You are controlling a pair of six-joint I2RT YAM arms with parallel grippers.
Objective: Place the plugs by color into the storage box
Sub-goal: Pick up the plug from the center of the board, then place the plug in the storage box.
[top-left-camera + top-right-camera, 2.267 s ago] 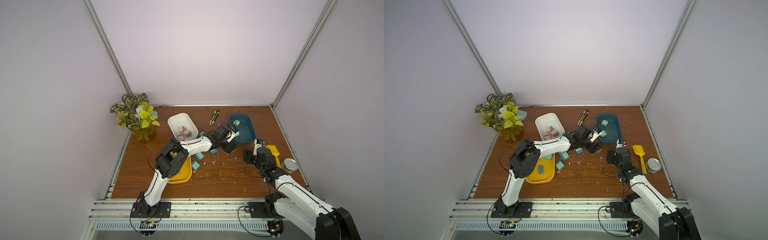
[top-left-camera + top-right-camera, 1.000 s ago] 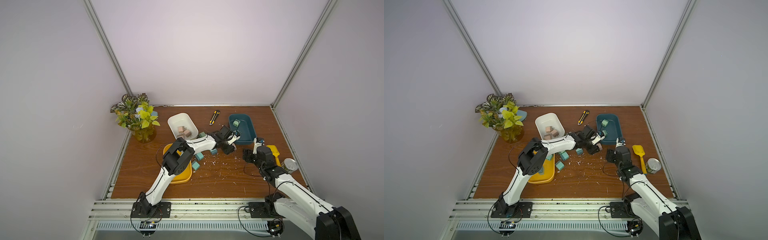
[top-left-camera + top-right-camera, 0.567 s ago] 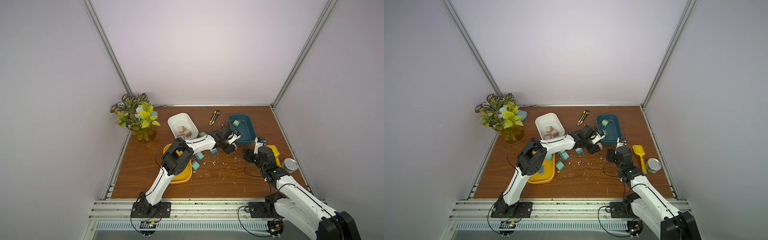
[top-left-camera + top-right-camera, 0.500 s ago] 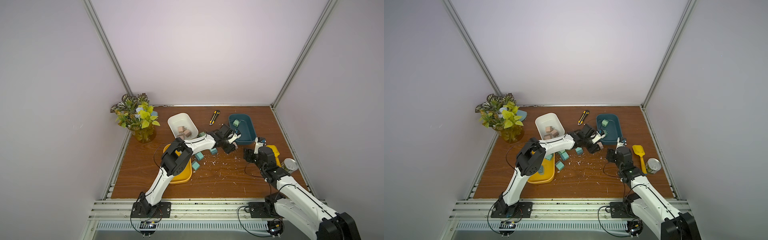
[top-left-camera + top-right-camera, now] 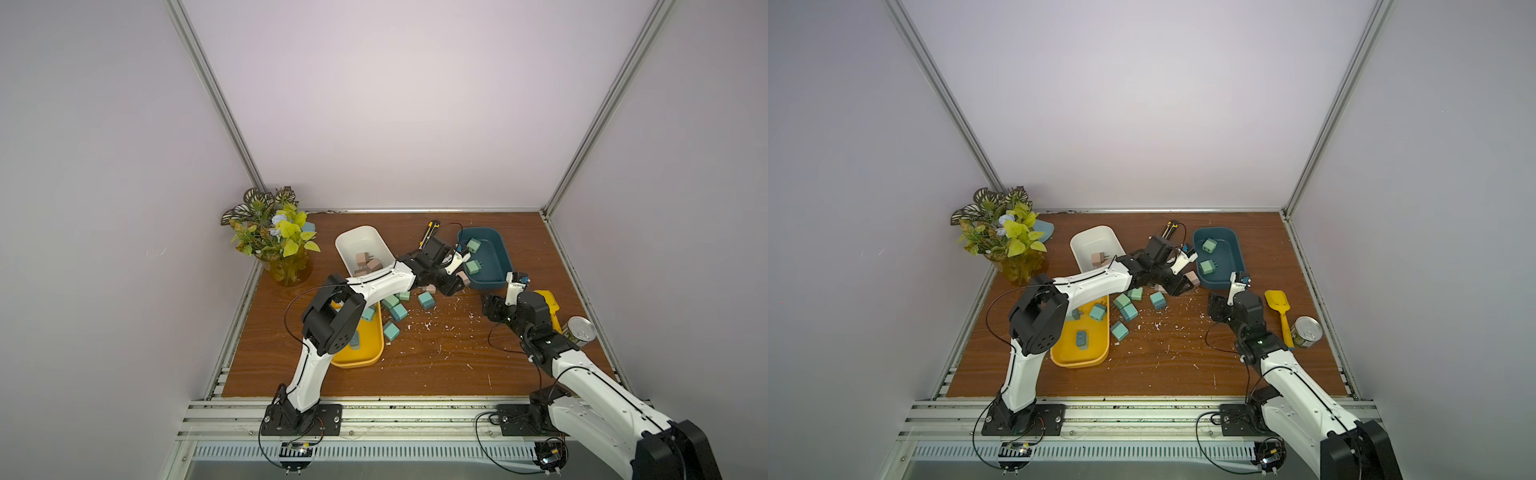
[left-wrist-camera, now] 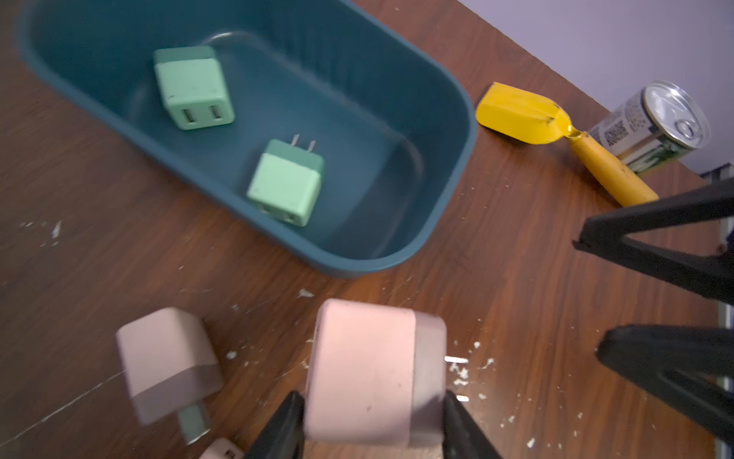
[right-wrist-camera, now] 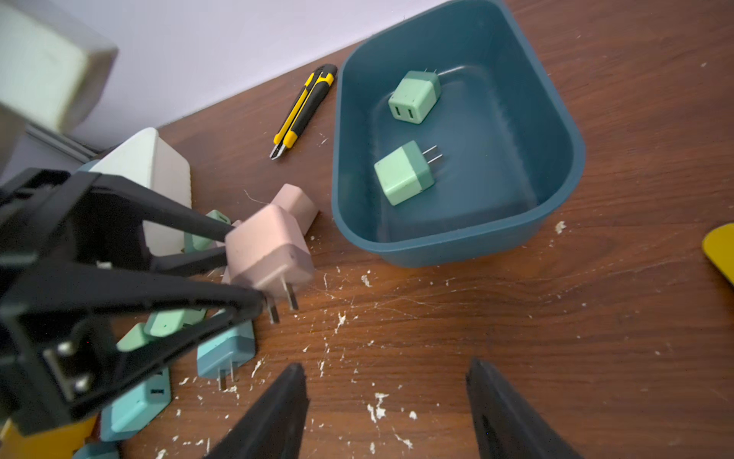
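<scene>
1. The pale pink cube-shaped plastic plug (image 6: 369, 369) looks light, rigid and smooth. I judge its two flat opposite faces to be the right hold, away from the metal prongs (image 7: 292, 294).
2. The left fingers (image 6: 278, 433) are clamped on those faces, with the plug between their tips and its prongs angled toward the tabletop (image 7: 476, 318).
3. The plug hangs just beside the near wall of the dark teal plastic bin (image 7: 456, 242), which holds two mint green plugs (image 6: 286, 183). Another pink plug (image 6: 167, 357) lies on the tabletop nearby.
4. The right fingers (image 7: 274, 417) stand parted and empty, apart from the plug.
5. The white bin (image 5: 353, 232) already holds pink plugs, so it is probably the destination. The smooth shell could slip in a loose grip.
</scene>
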